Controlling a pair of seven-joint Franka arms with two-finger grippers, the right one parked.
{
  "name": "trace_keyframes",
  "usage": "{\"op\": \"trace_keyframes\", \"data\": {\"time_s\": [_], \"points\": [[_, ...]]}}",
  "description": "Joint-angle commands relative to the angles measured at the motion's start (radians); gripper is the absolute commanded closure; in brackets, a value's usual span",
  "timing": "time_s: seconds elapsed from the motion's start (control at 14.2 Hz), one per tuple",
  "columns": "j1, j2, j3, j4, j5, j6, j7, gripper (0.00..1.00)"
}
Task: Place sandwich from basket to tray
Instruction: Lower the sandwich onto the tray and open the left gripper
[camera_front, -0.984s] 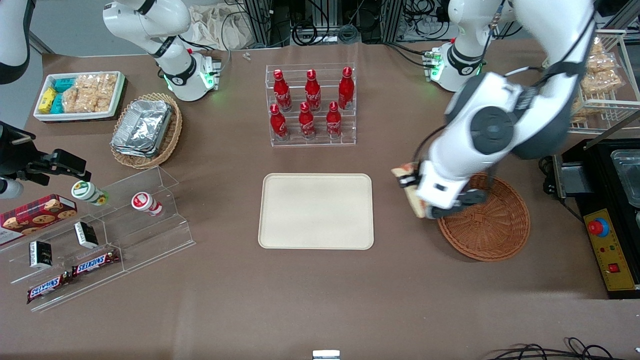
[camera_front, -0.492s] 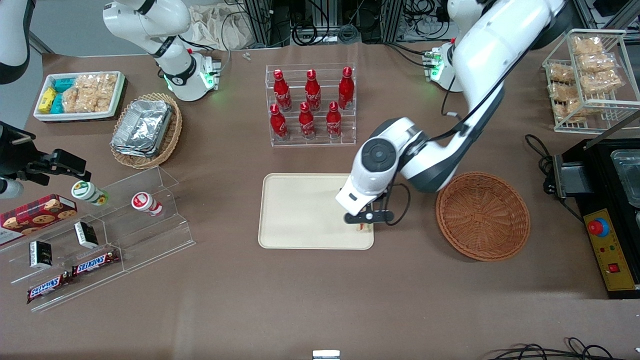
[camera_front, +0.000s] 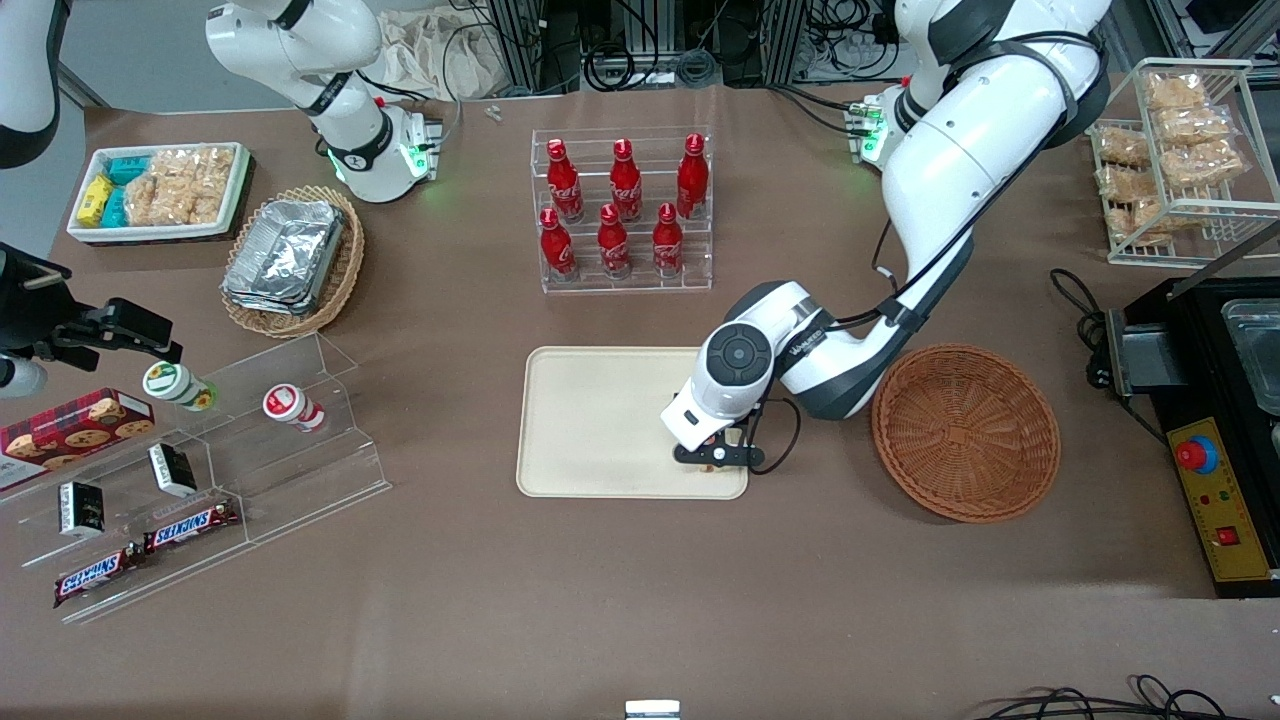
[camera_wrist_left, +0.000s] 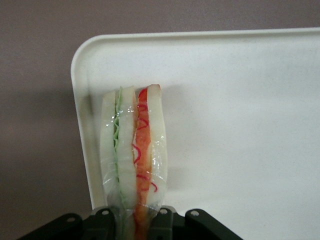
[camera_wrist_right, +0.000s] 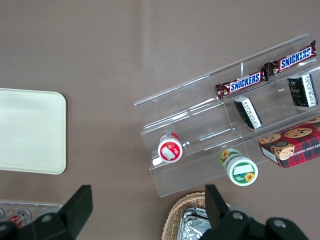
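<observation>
My jaws are clamped on the sandwich, a wedge of white bread in clear wrap with green, pale and orange-red filling layers showing along its cut edge. I hold it over the corner of the large flat cream-beige rectangular tray that lies nearest the front camera and toward my own end of the table. In my wrist view the wedge stands on edge, its layers running away from my jaws, with the tray's rounded corner and low rim just beside it. Whether its bottom touches the tray I cannot tell.

The round reddish-brown woven wicker basket sits on the brown table beside the tray, toward my end, and nothing lies in it. So I judge the pick and the carry done. What is left is to settle the wedge onto the tray, let go and lift away.

The sandwich sits close to the rim at that corner, so I judge it could tip or end half on the edge once let go.
</observation>
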Motion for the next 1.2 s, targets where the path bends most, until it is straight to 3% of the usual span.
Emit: {"op": "trace_keyframes", "data": {"time_s": [0.0, 0.07, 0.14, 0.21, 0.28, 0.35, 0.7, 0.91, 1.12], "points": [[-0.016, 0.028, 0.002, 0.038, 0.021, 0.004, 0.005, 0.89], [-0.016, 0.031, 0.004, 0.038, 0.020, 0.005, 0.005, 0.79], [-0.016, 0.034, 0.004, 0.038, 0.020, 0.008, -0.002, 0.55], [-0.016, 0.037, 0.004, 0.038, 0.020, 0.016, 0.001, 0.24], [-0.016, 0.037, 0.005, 0.038, 0.024, 0.018, 0.002, 0.07], [-0.016, 0.037, 0.005, 0.038, 0.024, 0.018, 0.001, 0.01], [0.006, -0.023, 0.004, 0.072, 0.013, -0.022, -0.010, 0.00], [0.036, -0.087, -0.001, 0.148, 0.007, -0.204, -0.011, 0.00], [0.102, -0.159, -0.010, 0.155, -0.026, -0.277, 0.002, 0.00]]}}
